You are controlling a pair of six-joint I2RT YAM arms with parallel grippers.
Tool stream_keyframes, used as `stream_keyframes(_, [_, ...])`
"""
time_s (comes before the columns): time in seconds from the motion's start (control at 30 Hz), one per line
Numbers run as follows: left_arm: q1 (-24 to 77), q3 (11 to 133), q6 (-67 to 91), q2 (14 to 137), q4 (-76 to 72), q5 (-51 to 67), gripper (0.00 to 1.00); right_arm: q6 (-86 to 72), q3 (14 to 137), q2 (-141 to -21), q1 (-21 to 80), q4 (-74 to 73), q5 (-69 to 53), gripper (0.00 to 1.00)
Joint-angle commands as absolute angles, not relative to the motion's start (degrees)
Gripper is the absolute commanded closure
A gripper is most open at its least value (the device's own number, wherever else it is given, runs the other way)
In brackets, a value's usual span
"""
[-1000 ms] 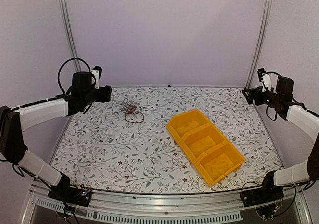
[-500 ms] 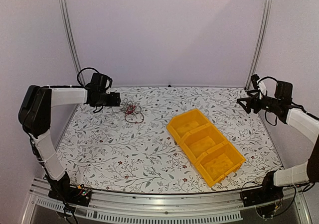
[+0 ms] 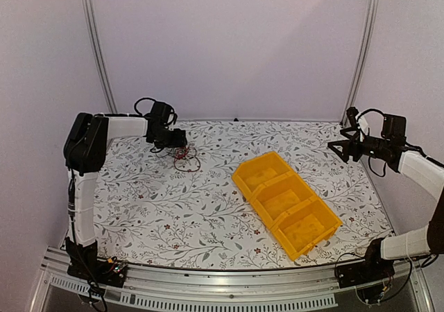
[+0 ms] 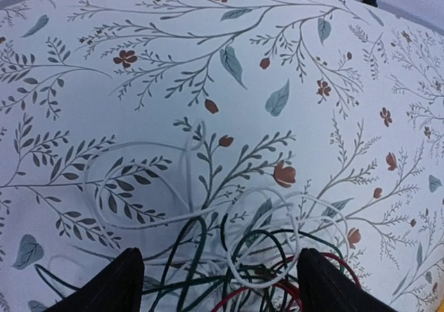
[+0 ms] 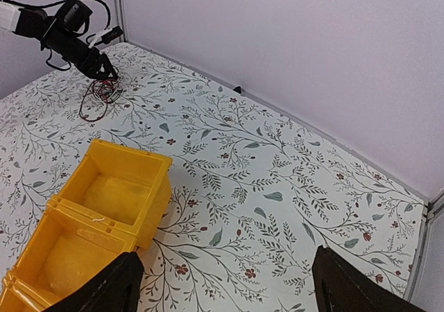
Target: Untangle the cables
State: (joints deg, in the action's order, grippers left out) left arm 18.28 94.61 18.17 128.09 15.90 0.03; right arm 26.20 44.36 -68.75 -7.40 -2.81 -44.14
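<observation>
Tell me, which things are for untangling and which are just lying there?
For the job: red, black and white cables; left gripper, open over them.
Just lying about: yellow bin; right gripper, open, far away.

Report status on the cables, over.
Left end effector open above cables. Right end effector open, far right. Cables tangled, none held. Yellow bin apart.

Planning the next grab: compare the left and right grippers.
The left gripper sits low at the cables; the right gripper hangs high at the right side of the table. Cable loops show between the left's fingers; only table between the right's. Both are open.
</observation>
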Motion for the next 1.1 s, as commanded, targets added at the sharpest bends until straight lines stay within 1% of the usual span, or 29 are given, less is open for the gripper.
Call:
stream_keyframes(0.0, [20.7, 95.4, 15.6, 128.9, 20.5, 6.1, 0.27, 27.9, 44.7, -69.7, -7.0, -4.4, -45.9, 0.12])
stream_keyframes(0.07, [21.4, 93.6, 13.7, 127.8, 21.9, 9.9, 0.43, 28.1, 44.8, -70.1, -7.0, -4.8, -46.1, 0.13])
stream_keyframes(0.13, [22.2, 89.6, 13.5, 125.8, 23.7, 11.2, 0.49, 28.4, 44.9, -70.4, -7.0, -5.1, -46.6, 0.13])
stream_keyframes(0.3, [25.1, 74.2, 14.2, 114.6, 21.0, 12.2, 0.53, 29.1, 45.7, -72.0, -6.8, -6.6, -47.8, 0.16])
stream_keyframes(0.47, [29.7, 63.6, 17.6, 104.7, 19.7, 15.6, 0.55, 29.7, 46.9, -74.4, -5.0, -8.5, -48.8, 0.22])
stream_keyframes(0.57, [32.2, 60.4, 19.9, 99.5, 18.9, 17.4, 0.54, 30.0, 47.1, -74.7, -2.3, -8.6, -48.5, 0.24])
stream_keyframes(0.63, [32.4, 62.0, 19.9, 96.9, 22.0, 15.9, 0.49, 29.7, 47.6, -74.4, 1.0, -8.5, -47.7, 0.24])
stream_keyframes(0.73, [32.1, 69.7, 16.6, 94.1, 27.7, 5.4, 0.34, 28.4, 50.1, -73.9, 7.5, -9.6, -46.3, 0.25])
stream_keyframes(0.8, [31.2, 73.5, 14.6, 93.4, 28.6, -1.7, 0.28, 28.7, 52.7, -74.2, 13.0, -11.4, -44.2, 0.26])
stream_keyframes(0.83, [30.7, 74.9, 14.2, 93.4, 28.2, -4.3, 0.26, 29.4, 54.0, -74.4, 16.1, -12.5, -42.4, 0.26])
stream_keyframes(0.9, [28.9, 76.4, 14.1, 94.1, 25.2, -5.6, 0.26, 31.9, 57.0, -75.4, 22.3, -15.6, -38.7, 0.27])
stream_keyframes(1.0, [26.8, 76.3, 14.1, 95.6, 18.7, -4.1, 0.29, 34.0, 61.7, -77.8, 30.4, -18.7, -34.8, 0.31])
stream_keyframes(1.07, [26.0, 74.8, 13.0, 96.2, 14.1, -2.2, 0.31, 33.7, 64.1, -79.6, 34.6, -19.8, -34.0, 0.35])
